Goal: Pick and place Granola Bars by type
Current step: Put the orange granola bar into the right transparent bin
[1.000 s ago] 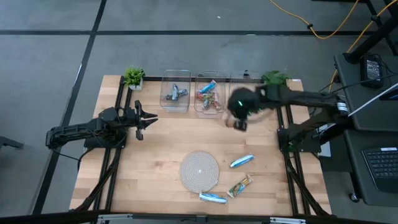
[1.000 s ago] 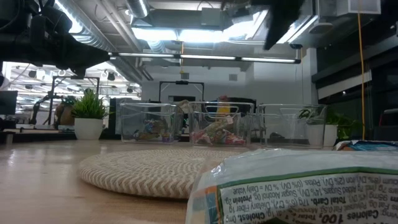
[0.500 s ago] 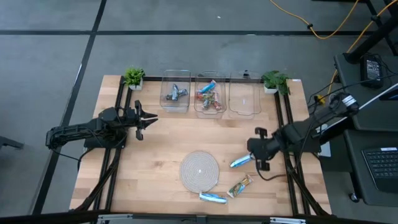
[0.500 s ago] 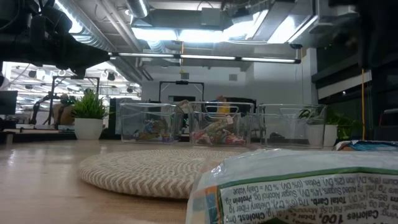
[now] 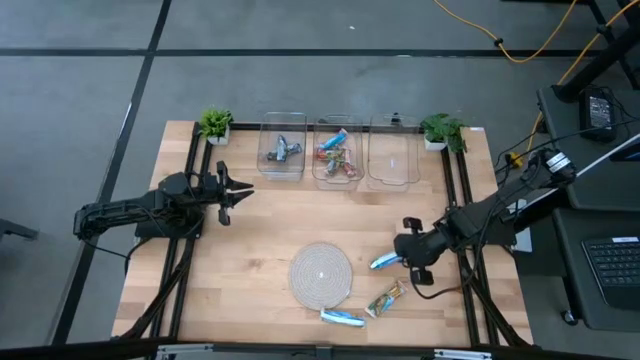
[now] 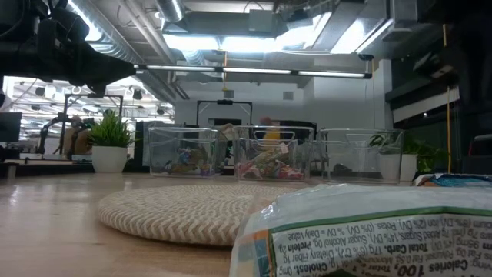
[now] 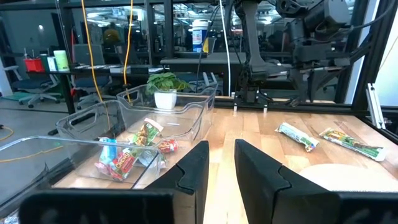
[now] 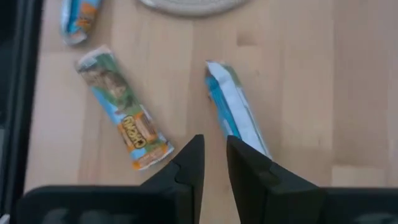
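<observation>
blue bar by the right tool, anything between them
Nothing visible. The right tool hangs right beside the blue bar, one finger overlapping the bar's near end in the right wrist view.
</observation>
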Available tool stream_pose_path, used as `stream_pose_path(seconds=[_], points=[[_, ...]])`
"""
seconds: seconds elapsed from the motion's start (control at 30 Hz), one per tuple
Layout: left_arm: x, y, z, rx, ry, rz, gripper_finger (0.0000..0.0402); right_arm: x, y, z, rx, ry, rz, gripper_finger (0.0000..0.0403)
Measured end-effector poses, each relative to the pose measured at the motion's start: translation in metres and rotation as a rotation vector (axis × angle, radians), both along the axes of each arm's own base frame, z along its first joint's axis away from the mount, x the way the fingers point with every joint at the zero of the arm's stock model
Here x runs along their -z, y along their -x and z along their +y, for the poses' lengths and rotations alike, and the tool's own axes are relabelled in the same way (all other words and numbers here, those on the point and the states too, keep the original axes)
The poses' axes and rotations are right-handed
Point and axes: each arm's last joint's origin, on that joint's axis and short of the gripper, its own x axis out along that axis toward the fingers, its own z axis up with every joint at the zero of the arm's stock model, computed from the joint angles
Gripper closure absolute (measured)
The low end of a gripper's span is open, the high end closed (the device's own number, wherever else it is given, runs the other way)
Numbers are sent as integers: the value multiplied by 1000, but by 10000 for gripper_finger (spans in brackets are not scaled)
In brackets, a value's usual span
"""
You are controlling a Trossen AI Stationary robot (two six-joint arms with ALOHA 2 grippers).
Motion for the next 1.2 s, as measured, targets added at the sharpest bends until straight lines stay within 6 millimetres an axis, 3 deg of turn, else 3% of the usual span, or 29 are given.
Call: stream_pose_path(seconds=[0.2, 0.6, 0.73, 0.97, 1.2], points=[[0, 0, 0, 0, 0, 1, 332, -4, -6, 4, -69, -12, -83, 309], [0, 0, 0, 0, 0, 0, 333, -3, -5, 3, -89, 8, -70, 134], [0, 0, 0, 0, 0, 0, 331, 12, 1, 0, -63, 20, -26, 95], [0, 0, 0, 0, 0, 0, 332, 50, 14, -11, 36, 100, 63, 80], [0, 0, 0, 0, 0, 0, 331, 74, 14, -15, 93, 139, 37, 79]])
